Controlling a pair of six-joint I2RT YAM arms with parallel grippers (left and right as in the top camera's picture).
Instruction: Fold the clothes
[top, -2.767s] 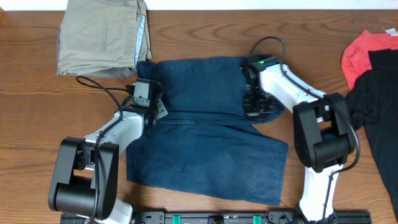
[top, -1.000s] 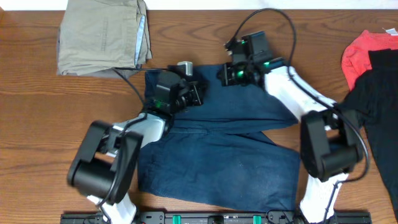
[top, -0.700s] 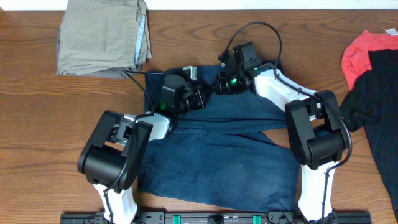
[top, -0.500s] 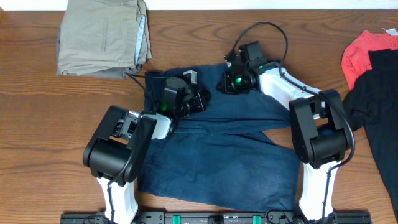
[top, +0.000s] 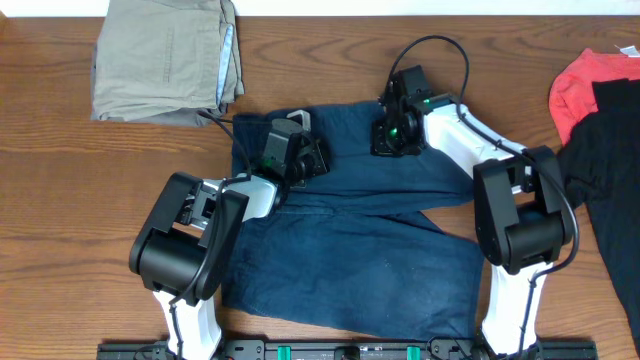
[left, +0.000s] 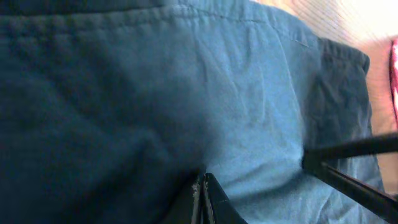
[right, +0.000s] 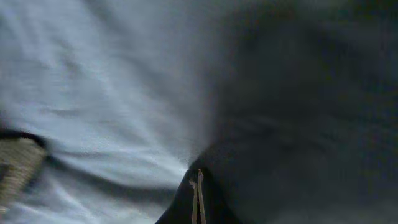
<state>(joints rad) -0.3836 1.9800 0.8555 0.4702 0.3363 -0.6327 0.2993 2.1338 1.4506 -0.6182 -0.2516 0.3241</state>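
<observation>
Overhead: one pair of navy shorts (top: 350, 250) lies centre frame on the wooden table (top: 60, 200), upper part bunched and the two legs spread toward the right. Two arms reach in. The left gripper (top: 312, 160) sits on the cloth left of centre, the right gripper (top: 388, 140) on the upper edge right of centre. There are three other garments: one khaki garment (top: 160, 60) folded upper left, one red garment (top: 585, 85) upper right, and one black garment (top: 610, 180) at the right edge.

Left wrist: blue cloth fills most of the frame. Fingers (left: 202, 190) at bottom centre are together, resting on the shorts.

Right wrist: blurry, cloth pale at left and dark at right. Fingers (right: 197, 186) at bottom centre are together, with cloth gathered at the tips.
</observation>
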